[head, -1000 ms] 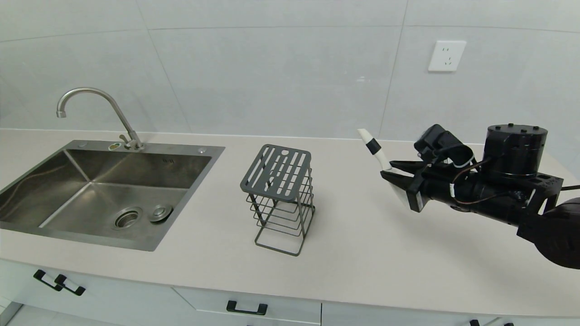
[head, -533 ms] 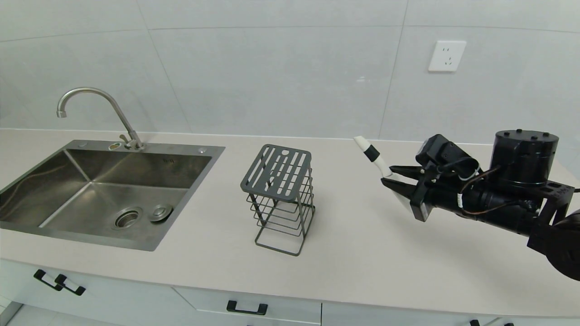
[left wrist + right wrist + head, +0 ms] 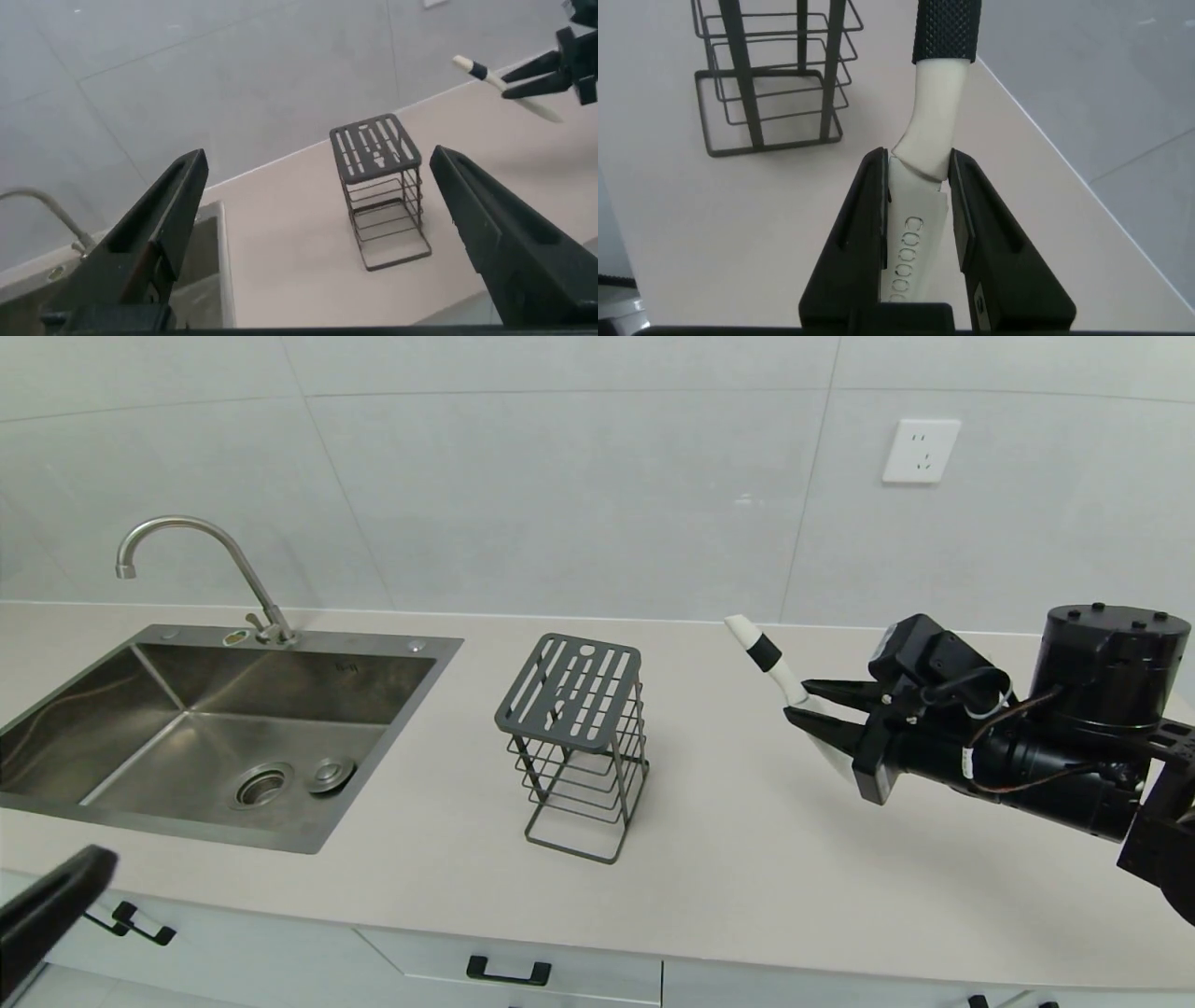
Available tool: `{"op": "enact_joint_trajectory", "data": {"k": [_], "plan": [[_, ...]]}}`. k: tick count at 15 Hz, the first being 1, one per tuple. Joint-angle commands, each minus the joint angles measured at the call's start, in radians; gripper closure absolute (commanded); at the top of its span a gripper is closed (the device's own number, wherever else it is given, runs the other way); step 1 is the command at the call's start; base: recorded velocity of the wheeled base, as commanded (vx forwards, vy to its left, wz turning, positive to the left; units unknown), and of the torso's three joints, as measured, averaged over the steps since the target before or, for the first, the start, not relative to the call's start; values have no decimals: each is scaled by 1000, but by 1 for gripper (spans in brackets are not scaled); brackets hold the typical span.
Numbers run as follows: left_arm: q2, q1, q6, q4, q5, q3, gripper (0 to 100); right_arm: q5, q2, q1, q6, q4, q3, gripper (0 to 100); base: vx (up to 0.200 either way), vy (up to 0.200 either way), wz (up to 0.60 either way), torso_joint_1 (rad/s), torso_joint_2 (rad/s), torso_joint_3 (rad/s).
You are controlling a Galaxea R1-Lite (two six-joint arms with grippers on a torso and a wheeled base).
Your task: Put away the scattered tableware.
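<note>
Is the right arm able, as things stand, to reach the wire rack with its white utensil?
Probably yes: the right claw holds the white utensil, and only bare counter lies between it and the wire rack.

No text can be read. The white utensil (image 3: 920, 238) bears a row of small ring marks. The sticker (image 3: 233, 637) on the sink (image 3: 401, 645) rim is too small.
</note>
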Motion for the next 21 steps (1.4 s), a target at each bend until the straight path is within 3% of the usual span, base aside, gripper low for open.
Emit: {"op": "enact_joint_trajectory", "data": {"k": [1,5,6,7,9,11,12,13,15,16,17,20,21], "plan": [[195,-111,1,-75,-70,16,0,0,-5,28,0,-7,0,100,0,0,0,0,0,0],[309,-167,2,-96,-76,24,0,0,-27,47,0,-14,12,100,0,0,0,0,0,0],[356,-241,4,-127,-97,19,0,-2,-35,47,0,-14,12,100,0,0,0,0,0,0],[402,-307,16,-176,-137,19,0,-2,-41,48,0,-14,14,100,0,0,0,0,0,0],[516,-376,40,-276,-224,-2,0,-2,-52,58,0,-15,12,100,0,0,0,0,0,0],[672,-381,50,-455,-370,-56,0,-2,-65,74,0,-21,14,100,0,0,0,0,0,0],[746,-381,54,-549,-413,-85,0,-3,-70,79,2,-21,12,100,0,0,0,0,0,0],[849,-381,39,-700,-424,-113,0,-3,-82,79,3,-23,14,100,0,0,0,0,0,0],[915,-413,-38,-823,-415,-114,0,-3,-114,79,6,-29,37,100,0,0,0,0,0,0],[921,-424,-52,-834,-407,-117,0,-3,-122,79,6,-32,43,100,0,0,0,0,0,0],[944,-465,-107,-871,-363,-145,0,-3,-156,78,9,-35,72,100,0,0,0,0,0,0],[1008,-557,-156,-886,-289,-231,0,-5,-168,79,14,-35,75,100,0,0,0,0,0,0],[1034,-579,-159,-889,-278,-252,0,-3,-168,79,14,-35,72,100,0,0,0,0,0,0]]}}
